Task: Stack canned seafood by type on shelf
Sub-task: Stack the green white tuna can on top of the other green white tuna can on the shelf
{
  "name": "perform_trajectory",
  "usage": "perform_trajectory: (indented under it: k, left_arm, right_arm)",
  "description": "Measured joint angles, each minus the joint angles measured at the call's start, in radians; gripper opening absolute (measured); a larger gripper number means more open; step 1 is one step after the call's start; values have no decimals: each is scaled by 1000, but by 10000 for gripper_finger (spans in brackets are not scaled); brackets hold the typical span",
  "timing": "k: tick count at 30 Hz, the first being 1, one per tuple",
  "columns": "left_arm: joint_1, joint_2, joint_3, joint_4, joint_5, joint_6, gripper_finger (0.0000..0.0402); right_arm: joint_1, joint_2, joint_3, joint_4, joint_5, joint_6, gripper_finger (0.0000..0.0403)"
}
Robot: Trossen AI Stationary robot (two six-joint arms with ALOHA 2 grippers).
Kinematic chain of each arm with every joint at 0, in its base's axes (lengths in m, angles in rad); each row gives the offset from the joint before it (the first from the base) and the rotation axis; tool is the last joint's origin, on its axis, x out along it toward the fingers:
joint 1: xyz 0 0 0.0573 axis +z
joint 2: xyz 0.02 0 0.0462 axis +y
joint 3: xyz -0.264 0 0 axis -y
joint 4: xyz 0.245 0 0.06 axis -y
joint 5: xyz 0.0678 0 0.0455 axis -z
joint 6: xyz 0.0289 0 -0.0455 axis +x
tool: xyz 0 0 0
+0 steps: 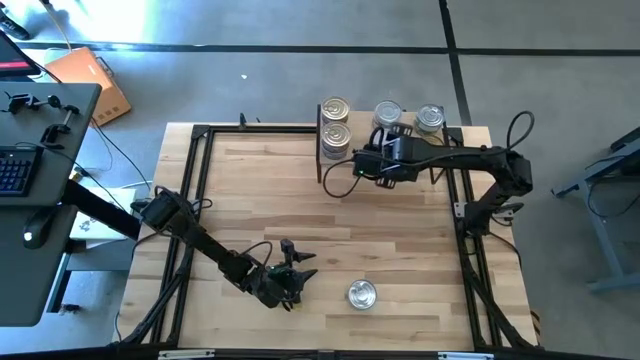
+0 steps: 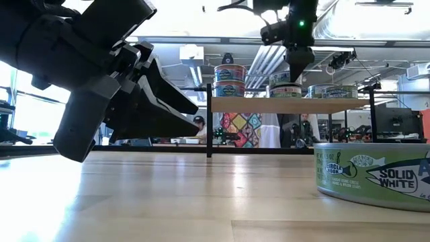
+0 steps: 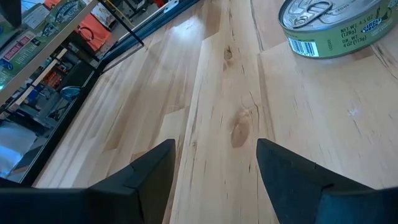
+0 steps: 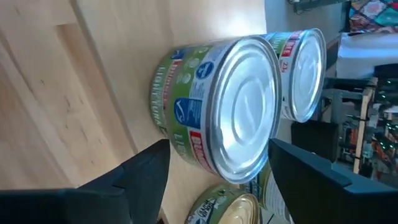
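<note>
The shelf [image 1: 400, 128] stands at the table's far edge with several tins on it. Some are stacked at its left end [image 1: 335, 122], others sit in the middle [image 1: 387, 114] and at the right [image 1: 430, 118]. My right gripper [image 4: 219, 144] is open over the middle green-labelled tin [image 4: 217, 118], one finger on either side of it. In the low view this gripper [image 2: 299, 67] hangs just above that tin [image 2: 285, 86]. A lone green tin [image 1: 361, 294] rests flat on the table near the front edge. My left gripper [image 1: 303, 272] waits open just left of it.
Black frame rails [image 1: 200, 190] run along the table's left and right sides. Bare wood lies between the shelf and the lone tin. In the right wrist view a further silver tin [image 4: 305, 74] and a gold-toned one [image 4: 227, 208] sit close beside the middle tin.
</note>
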Motion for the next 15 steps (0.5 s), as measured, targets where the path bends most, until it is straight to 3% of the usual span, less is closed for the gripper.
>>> perform_trajectory:
  k: [15]
  left_arm:
    - [0, 0, 0, 0, 0, 0, 217]
  right_arm:
    - [3, 0, 1, -199, 50, 198, 266]
